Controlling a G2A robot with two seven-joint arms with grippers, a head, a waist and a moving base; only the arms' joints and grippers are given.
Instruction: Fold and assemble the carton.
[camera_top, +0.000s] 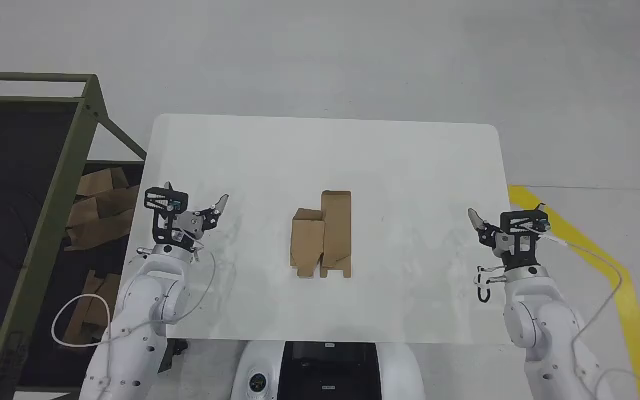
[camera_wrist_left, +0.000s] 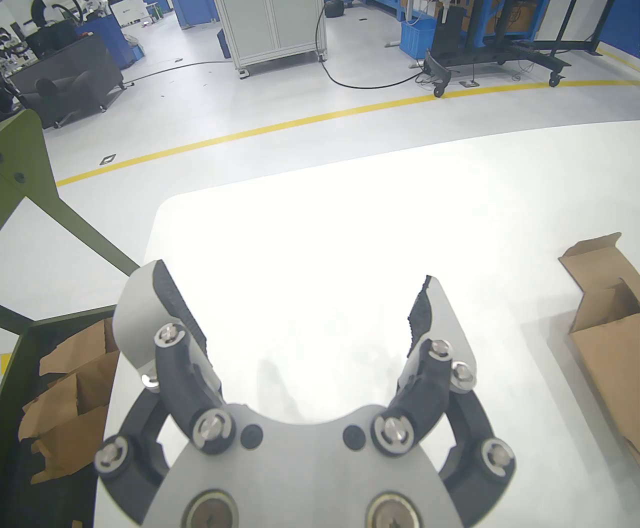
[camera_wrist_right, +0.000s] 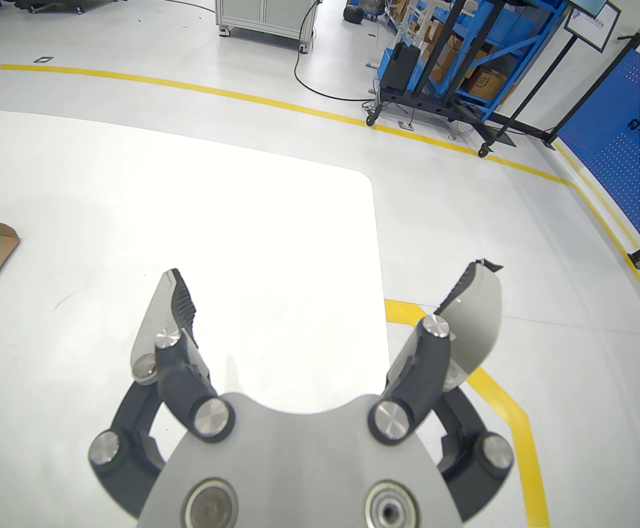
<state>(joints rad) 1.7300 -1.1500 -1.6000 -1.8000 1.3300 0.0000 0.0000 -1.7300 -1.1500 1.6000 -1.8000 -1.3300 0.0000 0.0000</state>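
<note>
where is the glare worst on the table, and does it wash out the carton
Left wrist view: table blown out white ahead of the left end effector, carton readable; right wrist view: similar bright patch; top view: even light.

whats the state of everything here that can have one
carton, unassembled, lying on the table, untouched
left gripper, open, empty, over the table
right gripper, open, empty, at the table's edge
green-framed bin, holding cardboard pieces

1. On my left wrist feed, the carton (camera_wrist_left: 607, 325) runs off the picture's edge.
2. My right wrist feed cuts it down to one corner.
3. From above, its flaps are too small to read; it seems partly folded.
</note>
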